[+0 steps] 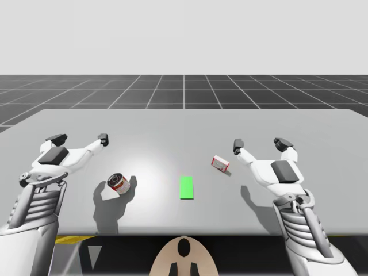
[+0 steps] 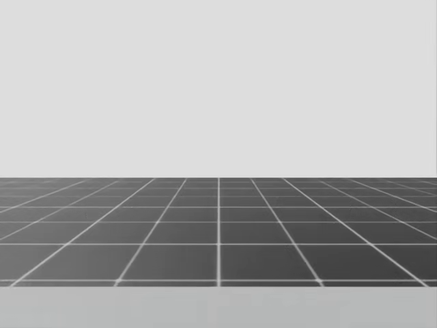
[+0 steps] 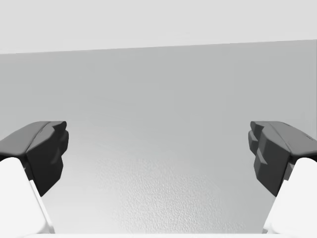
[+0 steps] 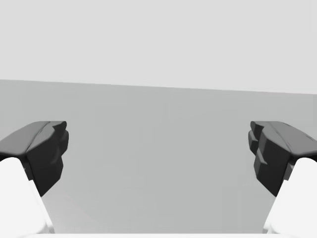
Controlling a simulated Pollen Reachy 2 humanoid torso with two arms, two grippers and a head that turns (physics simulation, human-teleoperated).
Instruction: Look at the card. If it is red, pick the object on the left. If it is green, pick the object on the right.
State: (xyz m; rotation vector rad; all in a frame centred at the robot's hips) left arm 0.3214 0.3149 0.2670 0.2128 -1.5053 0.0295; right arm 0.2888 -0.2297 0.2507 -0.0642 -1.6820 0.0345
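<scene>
The card [image 1: 187, 187] is green — the red-and-white box [image 1: 220, 164] lies just left of our right gripper [image 1: 259, 144], the nearer one, its jaws wide apart.

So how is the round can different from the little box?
The can is round with a dark end; the box has flat sides. The can sits left of the green card, the box right of it. The can is nearer the front of the table; the box is further back, close to my right gripper. Both are red and white and lie ungripped.
</scene>
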